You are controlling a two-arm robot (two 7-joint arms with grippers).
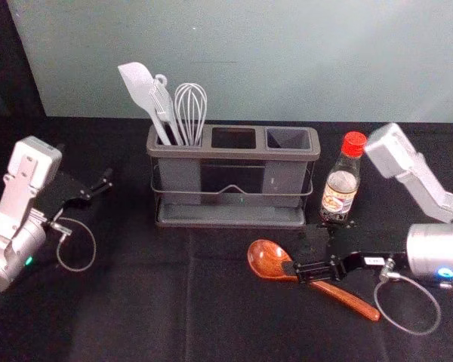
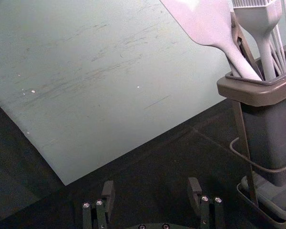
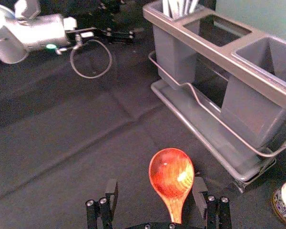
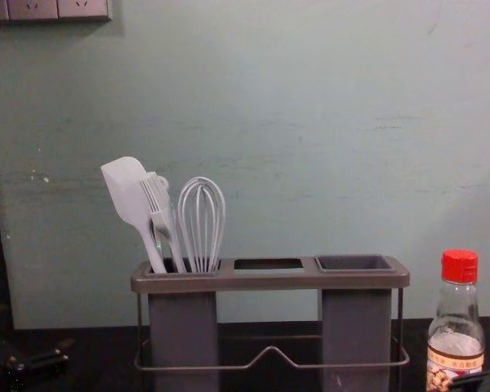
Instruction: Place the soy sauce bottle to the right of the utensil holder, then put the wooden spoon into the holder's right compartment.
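My left gripper (image 2: 151, 185) is parked open, clear of the utensil holder (image 1: 234, 153), whose right compartment (image 1: 288, 139) awaits the spoon. In front, my right gripper (image 3: 155, 182) spreads over the wooden spoon (image 1: 269, 260), presumably for grasping: glossy, reddish-brown, lying slantwise. The red-capped soy sauce bottle (image 1: 340, 188) stands right of the holder, apparently placed.

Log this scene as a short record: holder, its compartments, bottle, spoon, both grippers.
holder: upright on the black cloth
left compartment: spatula, brush, whisk
right compartment: empty
soy sauce bottle: upright, right of the holder, red cap on
wooden spoon: lying on the cloth, in front of the holder
right gripper: open, at the spoon
left gripper: open, left of the holder
spoon step: not yet done
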